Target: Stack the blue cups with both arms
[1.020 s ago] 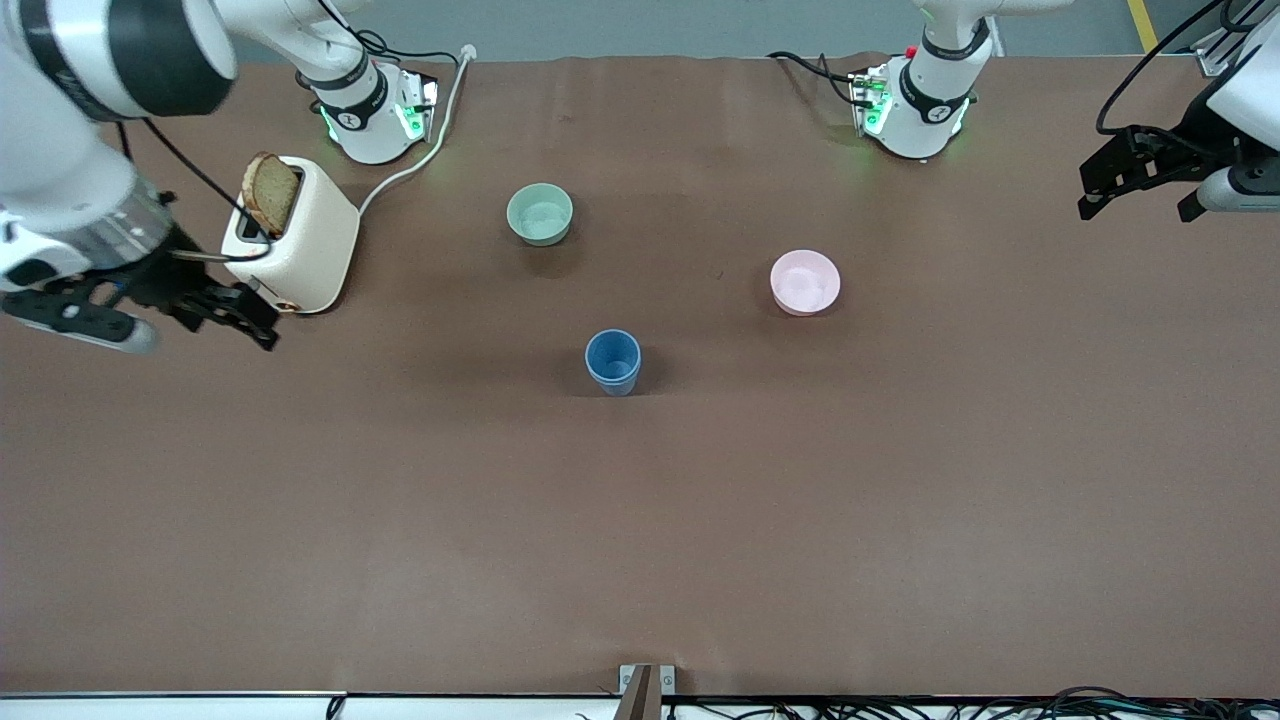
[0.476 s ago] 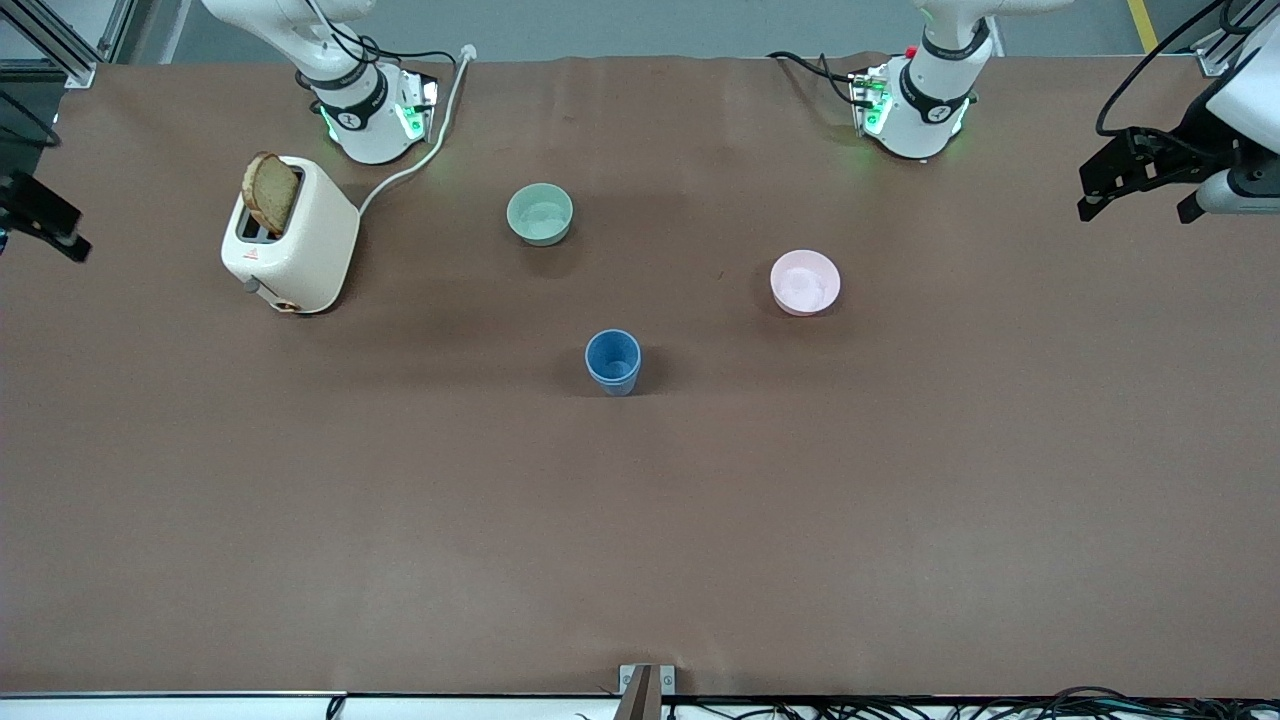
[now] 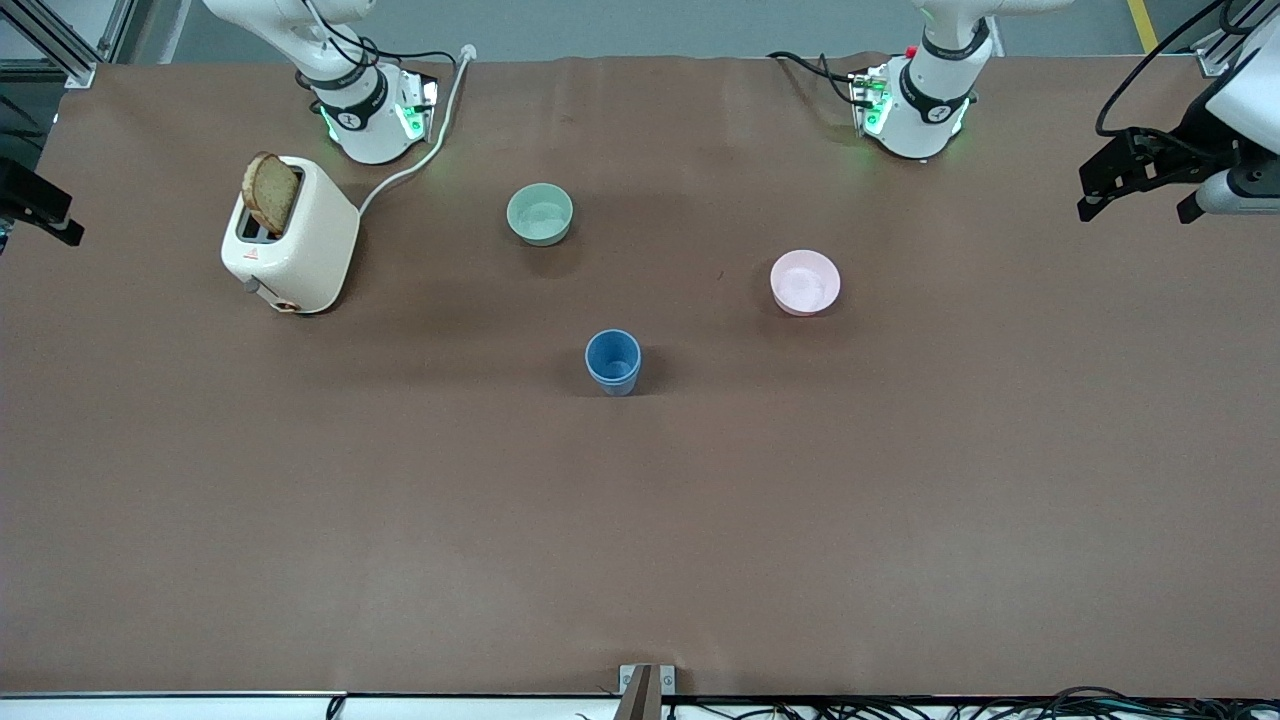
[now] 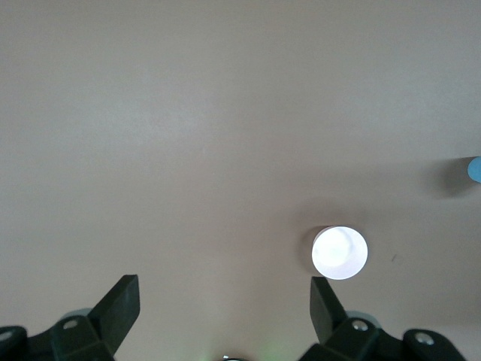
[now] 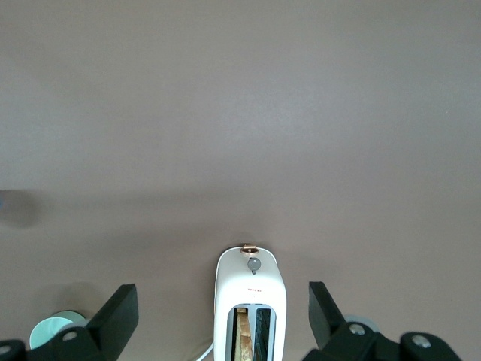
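Observation:
One blue cup shape (image 3: 612,362) stands upright in the middle of the table, nearer the front camera than both bowls. I cannot tell whether a second cup sits nested in it. Its edge shows in the left wrist view (image 4: 474,168). My left gripper (image 3: 1135,190) is open and empty, high over the left arm's end of the table; its wrist view shows the spread fingers (image 4: 120,310) and the pink bowl on the table. My right gripper (image 3: 45,212) is at the right arm's end, mostly out of the front view. It is open and empty, with its fingers (image 5: 120,312) either side of the toaster below.
A cream toaster (image 3: 292,235) with a slice of bread (image 3: 270,192) stands toward the right arm's end, its cord running to that arm's base. A pale green bowl (image 3: 540,213) and a pink bowl (image 3: 805,282) sit farther from the front camera than the cup.
My right arm has swung away from beside the toaster to the table's end and has mostly left the front view. The left arm and the cup have not moved.

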`<state>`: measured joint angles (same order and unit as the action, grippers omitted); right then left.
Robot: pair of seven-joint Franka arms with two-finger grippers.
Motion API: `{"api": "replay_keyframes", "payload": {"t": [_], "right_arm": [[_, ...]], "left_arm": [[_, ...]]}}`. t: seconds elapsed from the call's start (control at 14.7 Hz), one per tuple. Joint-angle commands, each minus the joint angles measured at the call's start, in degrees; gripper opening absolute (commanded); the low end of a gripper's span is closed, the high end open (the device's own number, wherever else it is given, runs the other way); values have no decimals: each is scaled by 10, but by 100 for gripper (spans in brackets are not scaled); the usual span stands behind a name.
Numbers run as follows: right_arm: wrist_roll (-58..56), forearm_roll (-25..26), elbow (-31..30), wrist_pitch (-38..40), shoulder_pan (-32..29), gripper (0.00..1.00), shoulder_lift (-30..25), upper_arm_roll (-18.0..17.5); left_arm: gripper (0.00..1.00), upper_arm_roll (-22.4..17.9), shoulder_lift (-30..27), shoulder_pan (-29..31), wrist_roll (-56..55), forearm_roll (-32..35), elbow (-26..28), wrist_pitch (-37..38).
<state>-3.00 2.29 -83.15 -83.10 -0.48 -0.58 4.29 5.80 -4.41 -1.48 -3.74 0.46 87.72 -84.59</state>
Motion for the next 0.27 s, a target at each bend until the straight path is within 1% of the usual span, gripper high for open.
{"api": "replay_keyframes", "payload": {"t": [0.0,0.2], "right_arm": [[-8,-8,-4,-3,-35,100,-4,-34],[-8,-8,-8,-10,-32,100,-4,-34]], "left_arm": [[100,2,0,2,8,-1,-2,-6],[100,2,-1,2,8,-1,-2,-3]]}}
